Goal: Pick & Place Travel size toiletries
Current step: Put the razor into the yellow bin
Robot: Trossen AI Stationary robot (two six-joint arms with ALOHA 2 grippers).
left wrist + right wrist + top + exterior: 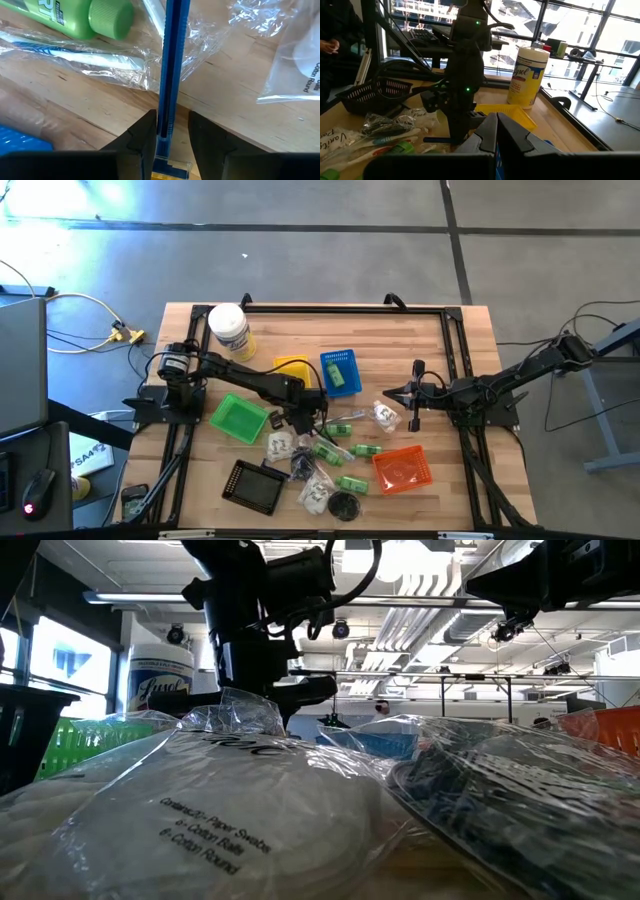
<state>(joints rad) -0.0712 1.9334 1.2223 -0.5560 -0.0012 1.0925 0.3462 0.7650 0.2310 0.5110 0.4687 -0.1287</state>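
You are early in the job — most of the travel toiletries still lie loose on the wooden table (460, 330).

From above, the left arm reaches to the middle of the table and its tool (302, 418) sits low, just in front of the yellow basket (292, 366) and beside the blue basket (340, 371). In the left wrist view the two dark fingers (142, 137) stand either side of a thin blue stick (172, 65), a comb or a toothbrush handle perhaps, and are close to it. They are not yet clamped on it, and it has not left the table.

Near it lie a toothbrush packet (85, 55) and a green bottle (82, 15). More green bottles (352, 483), clear packets with white contents (280, 445) and a round black piece (345, 506) are scattered between the green basket (238, 418), the black tray (256, 485) and the orange basket (402, 468).

One green item seems to rest in the blue basket; the green and orange baskets look bare. So perhaps one piece is placed and nearly all remain.

The right arm waits over the right side of the table, its tool (413, 396) closed on nothing. The white jar (229, 330) stands at the back left, untouched.
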